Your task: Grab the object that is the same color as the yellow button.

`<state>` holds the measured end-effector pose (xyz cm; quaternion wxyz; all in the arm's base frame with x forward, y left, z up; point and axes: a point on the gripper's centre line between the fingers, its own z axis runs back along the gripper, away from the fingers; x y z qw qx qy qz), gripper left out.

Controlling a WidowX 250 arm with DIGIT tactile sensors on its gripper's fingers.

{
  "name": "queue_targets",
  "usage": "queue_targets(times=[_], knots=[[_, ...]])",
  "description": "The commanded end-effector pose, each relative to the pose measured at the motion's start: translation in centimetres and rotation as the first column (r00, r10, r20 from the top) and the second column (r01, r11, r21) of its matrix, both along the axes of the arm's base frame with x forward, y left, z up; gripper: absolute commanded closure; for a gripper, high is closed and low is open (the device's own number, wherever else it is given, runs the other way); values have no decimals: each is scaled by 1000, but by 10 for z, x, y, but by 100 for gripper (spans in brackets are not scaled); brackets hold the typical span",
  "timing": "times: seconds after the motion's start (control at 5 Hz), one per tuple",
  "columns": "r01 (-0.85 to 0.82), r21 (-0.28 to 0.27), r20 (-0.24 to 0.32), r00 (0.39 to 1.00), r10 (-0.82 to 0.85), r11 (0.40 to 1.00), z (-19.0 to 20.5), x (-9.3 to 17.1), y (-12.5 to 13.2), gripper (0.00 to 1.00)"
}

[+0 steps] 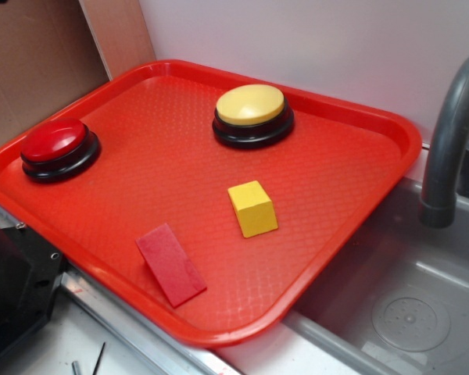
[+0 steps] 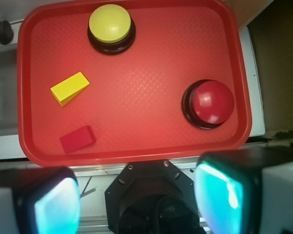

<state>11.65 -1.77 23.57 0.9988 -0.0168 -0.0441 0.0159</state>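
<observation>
On the tray, exterior view: a red plastic tray (image 1: 375, 168) with a diamond-textured floor carries four things; no writing or brand can be read on any of them.
Yellow cube: the small matte yellow cube (image 1: 252, 208) sits near the tray's middle, just in front of the yellow button and apart from it.
Yellow button: the round push button with a pale yellow dome on a black base (image 1: 252, 115) stands toward the tray's far rim.
Red button: the red-domed button on a black base (image 1: 59, 148) stands near the tray's left rim.
Red block: the flat red rectangular block (image 1: 170, 264) lies near the tray's front rim, left of the cube.
Beside the tray: a grey sink basin (image 1: 410, 312) and a grey curved faucet (image 1: 452, 133) lie off its right rim.
Arm: its black base shows at the left edge of this view.

Above the tray, wrist view: the camera looks straight down.
Gripper: the gripper (image 2: 136, 200) hangs off the tray's near rim; its two pads (image 2: 219, 192) are spread wide and hold nothing.
Yellow cube here: (image 2: 70, 88), untouched, near the tray's left rim, below the yellow button (image 2: 110, 25).
Others: red block (image 2: 77, 139), red button (image 2: 208, 103), tray (image 2: 136, 156).
Also here: the black arm base below the tray.
</observation>
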Motion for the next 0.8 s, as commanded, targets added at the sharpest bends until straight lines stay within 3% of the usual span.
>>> queue_targets(times=[0.0, 0.2, 0.4, 0.6], knots=[[0, 0, 0, 1000, 0, 1000, 0, 0, 0, 0], [-238, 116, -70, 967, 247, 964, -18, 42, -44, 0], [-463, 133, -114, 871, 478, 876, -30, 49, -58, 0], [-463, 133, -114, 871, 478, 876, -30, 49, -58, 0]])
